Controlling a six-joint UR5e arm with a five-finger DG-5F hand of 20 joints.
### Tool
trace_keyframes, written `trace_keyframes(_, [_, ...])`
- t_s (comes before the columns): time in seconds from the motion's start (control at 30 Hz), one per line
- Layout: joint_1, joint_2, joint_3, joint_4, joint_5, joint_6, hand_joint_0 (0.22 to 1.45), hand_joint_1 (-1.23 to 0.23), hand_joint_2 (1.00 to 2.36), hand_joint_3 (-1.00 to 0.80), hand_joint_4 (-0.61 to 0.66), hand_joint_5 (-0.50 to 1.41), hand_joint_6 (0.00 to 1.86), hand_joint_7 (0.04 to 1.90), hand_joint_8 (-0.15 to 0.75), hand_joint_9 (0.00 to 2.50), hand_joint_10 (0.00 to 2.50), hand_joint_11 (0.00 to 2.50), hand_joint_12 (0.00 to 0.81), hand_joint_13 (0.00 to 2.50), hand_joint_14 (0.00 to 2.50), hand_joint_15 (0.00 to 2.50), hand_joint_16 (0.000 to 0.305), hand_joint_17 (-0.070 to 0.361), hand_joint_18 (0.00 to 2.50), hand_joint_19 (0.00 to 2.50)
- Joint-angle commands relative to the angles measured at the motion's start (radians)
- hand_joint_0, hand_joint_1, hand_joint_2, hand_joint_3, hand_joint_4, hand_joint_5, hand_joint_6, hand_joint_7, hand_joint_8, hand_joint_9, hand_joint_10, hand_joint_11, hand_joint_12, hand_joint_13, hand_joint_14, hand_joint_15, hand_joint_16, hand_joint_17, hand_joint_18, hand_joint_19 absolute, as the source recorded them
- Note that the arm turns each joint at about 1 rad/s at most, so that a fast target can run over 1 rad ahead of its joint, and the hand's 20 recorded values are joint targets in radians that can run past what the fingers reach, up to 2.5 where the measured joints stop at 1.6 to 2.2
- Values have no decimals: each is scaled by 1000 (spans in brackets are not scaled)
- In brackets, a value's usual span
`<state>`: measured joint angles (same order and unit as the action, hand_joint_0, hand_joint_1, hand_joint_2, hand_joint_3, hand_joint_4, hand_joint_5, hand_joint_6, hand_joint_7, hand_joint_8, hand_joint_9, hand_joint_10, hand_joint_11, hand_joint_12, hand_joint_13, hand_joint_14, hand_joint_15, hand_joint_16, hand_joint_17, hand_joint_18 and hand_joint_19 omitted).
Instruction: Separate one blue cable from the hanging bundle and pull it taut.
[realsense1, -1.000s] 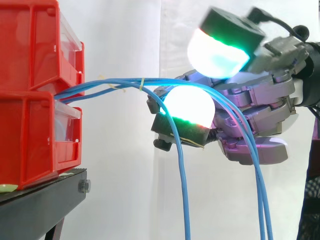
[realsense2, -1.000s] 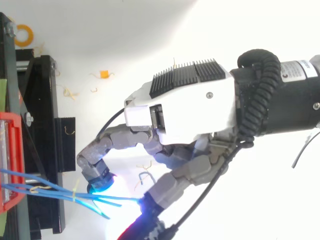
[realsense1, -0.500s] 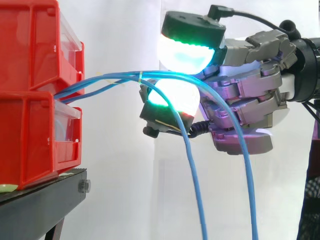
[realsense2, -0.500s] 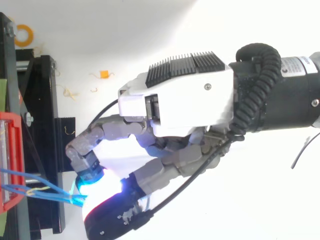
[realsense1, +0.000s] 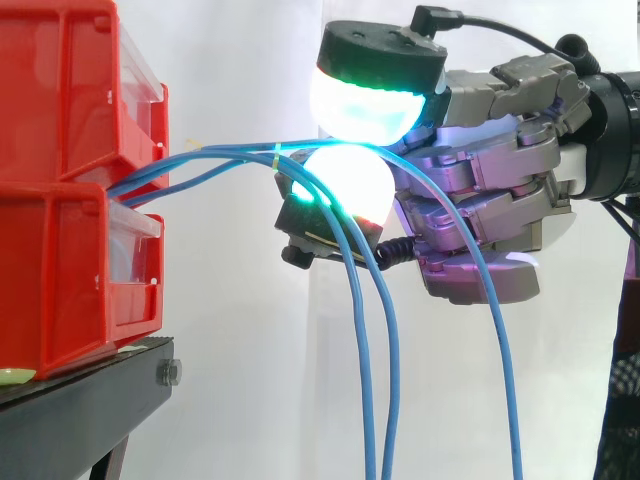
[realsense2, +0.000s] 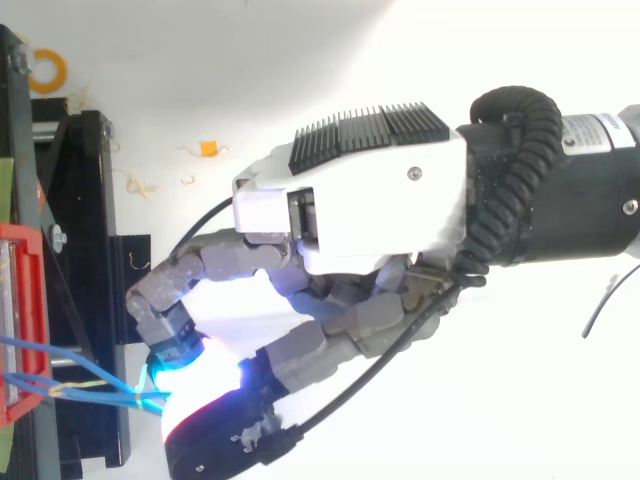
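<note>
Cables first: the bundle of thin blue cables comes out from between the two stacked red plastic bins ahead of the fingertips and runs almost level to the hand. I see the hand closed in a pinch, one glowing pad above and another below, with the blue strands passing between them. I cannot tell how many are actually caught.

A small yellow tie wraps the bundle just ahead of the pinch. Two strands drop straight down in front of the lower pad, and a third arcs over the curled fingers and hangs below the palm. The stretch from bins to pads looks fairly straight, not sagging.

From above, the hand is knuckles-up with fingers curled forward, and the cables meet the cyan-lit tip. The bins sit on a black metal stand, below and ahead of the hand.
</note>
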<state>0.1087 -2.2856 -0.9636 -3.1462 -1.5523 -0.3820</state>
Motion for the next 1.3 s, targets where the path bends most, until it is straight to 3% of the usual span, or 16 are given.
trace_keyframes(0.0, [0, 0, 0, 0, 0, 0, 693, -682, 1017, -125, 82, 152, 500, 1366, 109, 2444, 1107, 1941, 292, 1931, 1395, 1321, 44, 98, 1468, 883])
trace_keyframes(0.4, [8, 0, 0, 0, 0, 2, 706, -695, 1012, -17, 86, 155, 502, 1388, 135, 2486, 977, 1950, 298, 1952, 1392, 1279, 47, 106, 1479, 853])
trace_keyframes(1.13, [8, 0, -1, -6, -11, 2, 712, -708, 1009, -12, 75, 156, 503, 1399, 149, 2500, 899, 1987, 305, 1966, 1373, 1307, 48, 108, 1479, 846])
trace_keyframes(1.17, [6, 0, -1, -11, -14, 2, 712, -708, 1009, -12, 75, 156, 503, 1400, 149, 2500, 897, 1990, 301, 1963, 1374, 1297, 48, 108, 1477, 847])
trace_keyframes(1.27, [6, 0, -3, -11, -66, -20, 711, -707, 1009, -12, 75, 156, 503, 1399, 149, 2500, 901, 1984, 303, 1962, 1376, 1296, 48, 108, 1474, 839])
